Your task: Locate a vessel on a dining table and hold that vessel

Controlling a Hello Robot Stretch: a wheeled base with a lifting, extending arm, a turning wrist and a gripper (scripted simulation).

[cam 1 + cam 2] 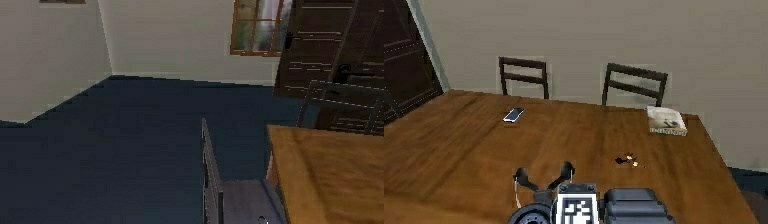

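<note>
A wooden dining table (474, 150) spans the arm side view, and its corner (330, 175) lies at the forward view's lower right. My gripper (544, 172) rises from the bottom edge over the table's near part. Its two thin fingers (519, 179) have only bare tabletop behind them, so it holds nothing. On the table lie a small flat pale thing (514, 115) toward the far left, a book or magazine (667, 121) at the far right, and tiny dark bits (625, 158) right of the gripper.
Two dark chairs (523, 76) (634, 84) stand at the table's far side against a pale wall. A grey chair (214, 180) stands by the table's near edge, another chair (345, 105) beyond it. Dark cabinet (320, 45), window (258, 25), blue floor (130, 130).
</note>
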